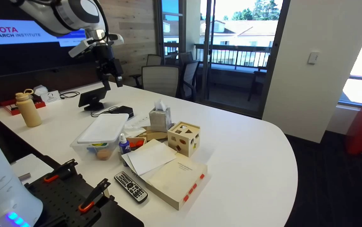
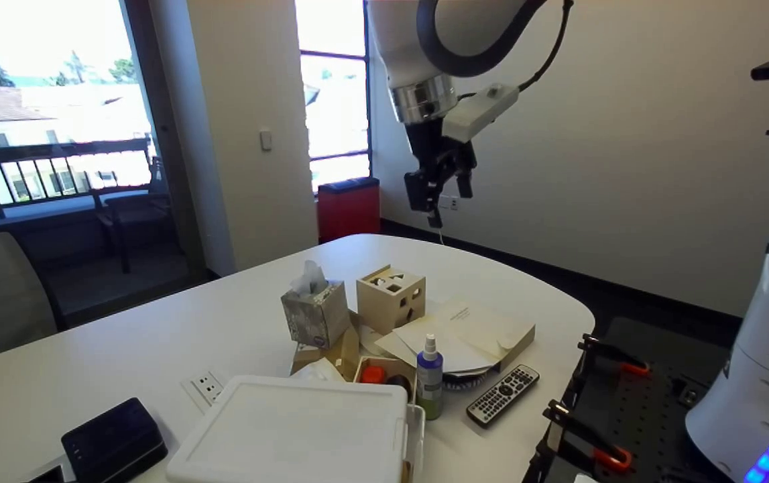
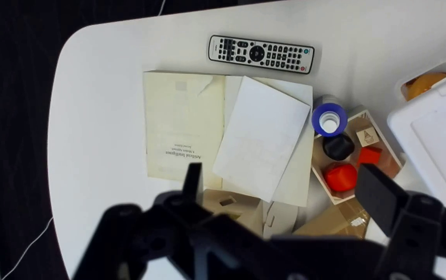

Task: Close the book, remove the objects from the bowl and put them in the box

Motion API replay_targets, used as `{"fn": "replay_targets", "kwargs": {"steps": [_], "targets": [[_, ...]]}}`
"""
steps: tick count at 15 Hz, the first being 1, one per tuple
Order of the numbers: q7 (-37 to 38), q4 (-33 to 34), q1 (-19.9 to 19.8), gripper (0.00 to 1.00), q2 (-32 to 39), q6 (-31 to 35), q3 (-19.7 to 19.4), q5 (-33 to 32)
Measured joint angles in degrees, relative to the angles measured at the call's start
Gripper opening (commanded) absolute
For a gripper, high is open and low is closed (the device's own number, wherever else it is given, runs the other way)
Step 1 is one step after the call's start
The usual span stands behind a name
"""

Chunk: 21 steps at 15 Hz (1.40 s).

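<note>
White table point(image 1: 247, 164) is taking up the middle of the room, glass door point(image 1: 231, 85) standing behind it. Book point(image 3: 184, 116) is lying open on the table, cream page up and reading Artificial Intelligence, red tabs point(image 1: 190, 191) showing along an edge. White paper sheet point(image 3: 261, 136) is covering much of the book's other half. Remote point(image 3: 261, 54) is lying just beside the book. Spray bottle point(image 2: 430, 386) is standing upright by an open tray point(image 3: 388, 165) that's holding red pieces point(image 3: 341, 177), a black piece point(image 3: 338, 147) and a wooden block point(image 3: 367, 136). Shape cube point(image 1: 185, 134) is standing just beside the book, tissue box point(image 1: 159, 121) near it, cardboard point(image 1: 156, 135) showing at its foot. Lidded plastic bin point(image 2: 297, 429) is sitting near the tray. Gripper point(image 1: 112, 83) is hanging in the air, fingers standing apart, wrist view looking down on the book
</note>
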Motion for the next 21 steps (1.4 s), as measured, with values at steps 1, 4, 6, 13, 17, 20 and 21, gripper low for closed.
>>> {"fn": "replay_targets", "kwargs": {"steps": [1,4,6,13,17,20,21], "targets": [[4.39,1.21,0.69,1.00,3.46,1.16,1.44,-2.83],[17.00,5.62,3.79,1.00,14.83,4.06,2.42,-12.80],[23.72,9.06,6.25,1.00,22.68,5.50,0.73,-18.49],[32.07,23.21,11.75,1.00,45.74,8.76,-9.84,-23.49],[32.34,29.22,12.31,1.00,53.10,8.82,-12.31,-22.41],[32.34,32.09,12.38,1.00,56.75,8.84,-13.01,-20.27],[32.34,32.77,12.45,1.00,57.73,8.85,-13.24,-19.45]]}}
